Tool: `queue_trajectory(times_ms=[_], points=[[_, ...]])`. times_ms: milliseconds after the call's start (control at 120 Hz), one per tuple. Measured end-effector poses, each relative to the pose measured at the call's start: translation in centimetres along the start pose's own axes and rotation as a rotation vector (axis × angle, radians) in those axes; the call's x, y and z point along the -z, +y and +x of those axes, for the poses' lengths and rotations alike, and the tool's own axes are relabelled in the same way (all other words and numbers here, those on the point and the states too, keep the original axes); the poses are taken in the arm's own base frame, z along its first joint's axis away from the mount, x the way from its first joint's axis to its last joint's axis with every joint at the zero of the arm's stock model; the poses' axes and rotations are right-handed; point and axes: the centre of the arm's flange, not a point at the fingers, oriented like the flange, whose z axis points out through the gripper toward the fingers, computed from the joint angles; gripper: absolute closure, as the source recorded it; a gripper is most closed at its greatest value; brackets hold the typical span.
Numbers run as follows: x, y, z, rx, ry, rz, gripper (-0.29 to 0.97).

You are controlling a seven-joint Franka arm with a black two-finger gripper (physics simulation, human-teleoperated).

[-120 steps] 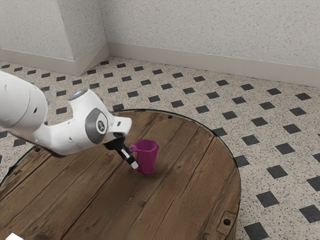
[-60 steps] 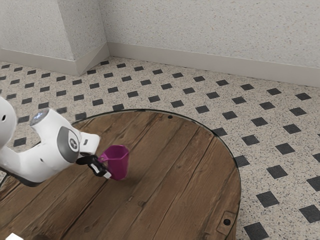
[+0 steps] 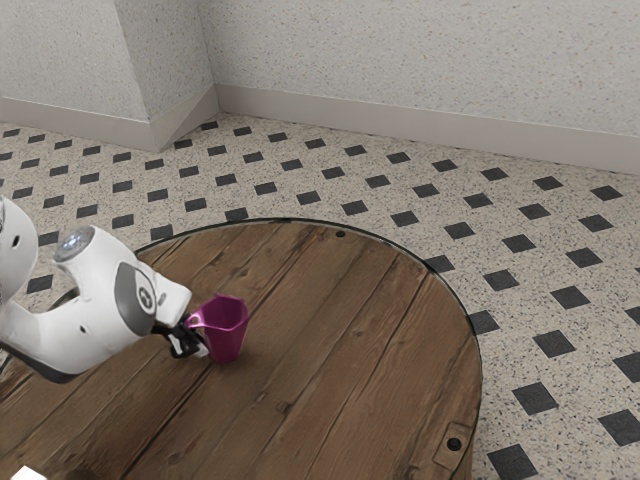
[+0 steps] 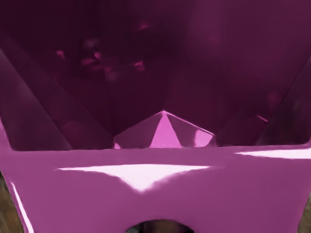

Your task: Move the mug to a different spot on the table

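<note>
Now pinching handle of glossy magenta faceted mug (image 3: 228,330) w/ black jaws, toward exterior view's left of round dark-wood plank worktop (image 3: 370,340); can't tell if touching worktop.

Mug (image 3: 224,327): one, magenta, faceted. Table (image 3: 380,330): one, round, of wooden planks. Robot arm (image 3: 70,320): one, white, bearing one black gripper (image 3: 190,345); Floor (image 3: 520,220): one, pale with black squares.

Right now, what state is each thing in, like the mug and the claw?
mug: upright, empty inside, gripped at its handle.
claw: shut on the mug's handle.
</note>
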Motion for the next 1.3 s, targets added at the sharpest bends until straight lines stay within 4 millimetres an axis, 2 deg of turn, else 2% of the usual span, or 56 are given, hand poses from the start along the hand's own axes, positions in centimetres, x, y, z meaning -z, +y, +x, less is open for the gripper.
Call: queue_trajectory(times_ms=[250,592,842,900,1042,1150,1233,1300], points=[[-0.4,-0.6,-0.4,-0.058,-0.013,0.012,0.76],[-0.7,-0.4,1.5,-0.13,0.006,0.017,0.77],[-1.9,-0.1,1.5,-0.14,-0.009,0.004,0.78],[-2.0,-0.1,1.3,-0.137,-0.011,0.001,0.72],[-2.3,-0.1,0.9,-0.119,-0.01,-0.021,0.44],[-2.1,-0.5,0.3,-0.09,-0.001,-0.035,0.27],[-0.8,-0.9,0.2,-0.071,0.029,-0.038,0.18],[1.1,-1.4,0.5,-0.058,0.074,-0.033,0.13]])
